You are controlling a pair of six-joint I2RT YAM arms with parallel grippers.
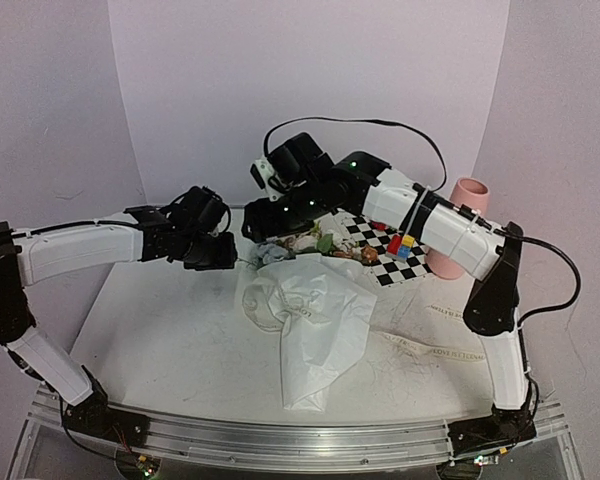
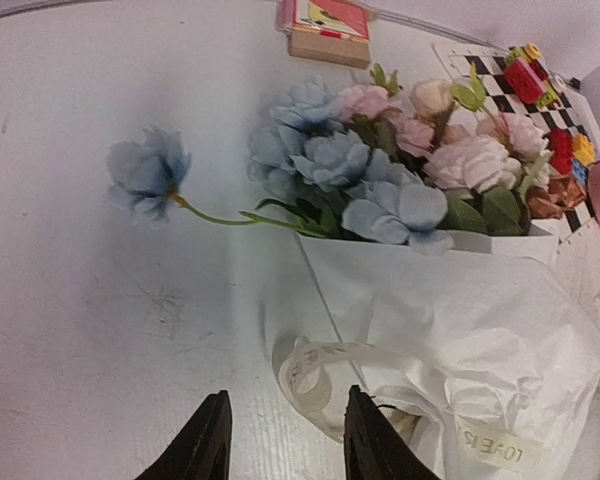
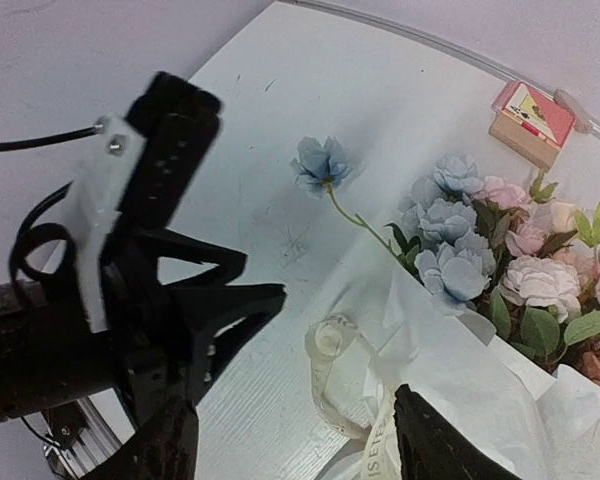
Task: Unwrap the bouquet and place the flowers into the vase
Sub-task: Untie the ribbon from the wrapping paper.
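The bouquet lies on the table in creased white paper (image 1: 310, 320), heads toward the back. Its flowers (image 1: 310, 243) are pale blue (image 2: 345, 165) and pink (image 2: 475, 160); one blue bloom (image 2: 145, 170) sticks out alone on a thin stem. A cream printed ribbon (image 2: 320, 385) loops off the paper. My left gripper (image 2: 287, 400) hangs open just short of that loop, holding nothing. My right gripper (image 3: 295, 405) is open above the same ribbon (image 3: 335, 375) and the paper's edge. The pink vase (image 1: 467, 195) stands back right, partly behind the right arm.
A checkered board (image 1: 385, 262) with small coloured toy blocks (image 1: 402, 246) lies between bouquet and vase. A small box (image 3: 533, 118) sits at the table's far edge. The left gripper's body (image 3: 170, 300) fills the right wrist view's left side, close to my right fingers.
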